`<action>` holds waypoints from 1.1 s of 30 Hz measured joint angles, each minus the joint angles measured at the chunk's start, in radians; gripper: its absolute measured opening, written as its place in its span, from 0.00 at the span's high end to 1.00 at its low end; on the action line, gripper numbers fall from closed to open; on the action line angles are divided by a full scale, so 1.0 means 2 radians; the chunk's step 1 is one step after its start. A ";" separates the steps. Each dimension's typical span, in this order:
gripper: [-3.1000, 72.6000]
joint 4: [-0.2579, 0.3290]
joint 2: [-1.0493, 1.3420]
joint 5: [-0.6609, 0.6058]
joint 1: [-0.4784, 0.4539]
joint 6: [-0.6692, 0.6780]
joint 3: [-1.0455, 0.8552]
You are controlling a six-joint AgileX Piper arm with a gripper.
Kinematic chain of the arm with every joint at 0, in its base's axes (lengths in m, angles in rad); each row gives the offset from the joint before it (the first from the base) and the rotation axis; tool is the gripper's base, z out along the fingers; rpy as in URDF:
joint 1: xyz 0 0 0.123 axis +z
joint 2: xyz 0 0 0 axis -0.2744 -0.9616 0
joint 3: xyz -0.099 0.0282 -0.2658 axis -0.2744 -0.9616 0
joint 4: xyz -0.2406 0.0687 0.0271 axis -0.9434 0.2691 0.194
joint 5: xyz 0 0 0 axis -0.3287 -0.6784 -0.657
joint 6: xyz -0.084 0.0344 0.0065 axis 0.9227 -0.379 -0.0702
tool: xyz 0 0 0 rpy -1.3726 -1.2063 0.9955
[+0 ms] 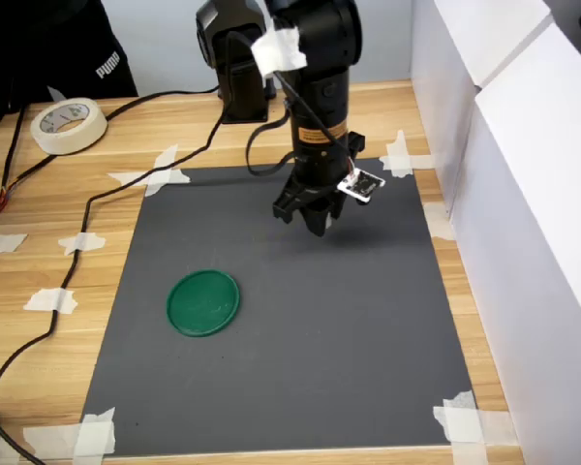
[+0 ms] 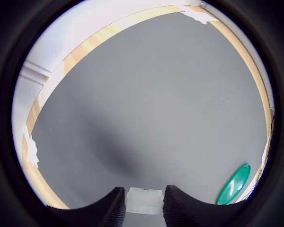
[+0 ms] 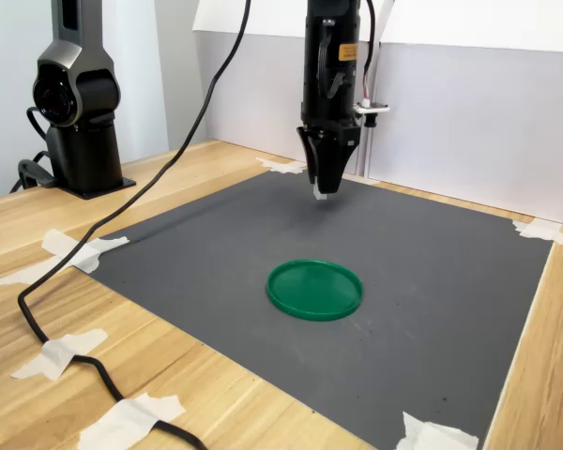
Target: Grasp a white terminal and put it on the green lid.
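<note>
My gripper (image 1: 319,224) hangs above the far part of the dark grey mat (image 1: 300,368), fingers pointing down. It is shut on the white terminal (image 2: 144,200), a small white block pinched between the two black fingertips; in the second exterior view the terminal (image 3: 320,193) shows as a white speck at the gripper (image 3: 319,190) tip. The green lid (image 1: 204,302) lies flat on the mat, nearer the front and to the first exterior view's left of the gripper. It also shows in the second exterior view as the green lid (image 3: 315,289) and at the wrist view's edge (image 2: 233,184).
A roll of white tape (image 1: 68,124) sits on the wooden table at the back left of the first exterior view. A black cable (image 1: 107,194) trails past the mat's left edge. White panels (image 1: 523,194) wall the right side. The arm base (image 3: 75,103) stands behind.
</note>
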 joint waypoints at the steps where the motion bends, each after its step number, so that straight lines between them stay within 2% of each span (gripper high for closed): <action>1: 0.55 0.000 0.002 -0.006 -0.009 0.002 0.008; 12: 0.55 0.000 0.004 -0.057 -0.114 0.047 0.061; 21: 0.55 0.000 0.003 -0.042 -0.207 0.081 0.061; 33: 0.55 -0.009 -0.055 -0.002 -0.220 0.091 0.061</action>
